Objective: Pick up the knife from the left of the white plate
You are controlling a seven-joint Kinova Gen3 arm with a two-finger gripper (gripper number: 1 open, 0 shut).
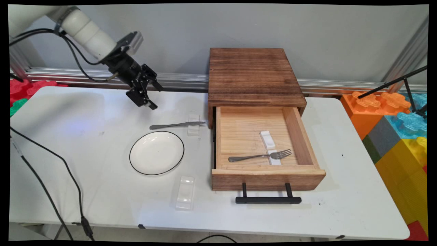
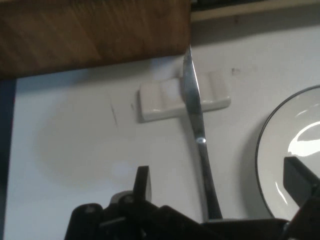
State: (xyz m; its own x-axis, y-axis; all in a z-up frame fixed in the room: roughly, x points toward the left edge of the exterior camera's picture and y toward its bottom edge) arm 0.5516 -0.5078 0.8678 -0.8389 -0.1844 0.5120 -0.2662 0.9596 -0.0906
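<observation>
- White table [image 1: 102, 205] carries everything; its left half lies mostly bare.
- Gripper [image 1: 152, 96], fingers spread and empty, hangs above the far edge.
- Knife [image 1: 177, 125] lies just below it, blade on a white rest [image 1: 193, 125], beside the plate [image 1: 156, 152].
- Wooden box [image 1: 254, 75] stands at the far edge, its drawer [image 1: 268, 177] pulled out towards the near edge and holding a fork [image 1: 261, 156].
- Second rest [image 1: 185, 192] lies near the near edge.

Plain grey wall [image 1: 239, 27] behind white table [image 1: 102, 205], w/ aluminium rail [image 1: 184, 80] running along wall base. Angled metal strut [image 1: 408, 51] at right. Big foam blocks [image 1: 392, 136] right of table: orange, grey, yellow, blue; red + green ones [image 1: 20, 92] at far left. Light even, soft shadows.
</observation>
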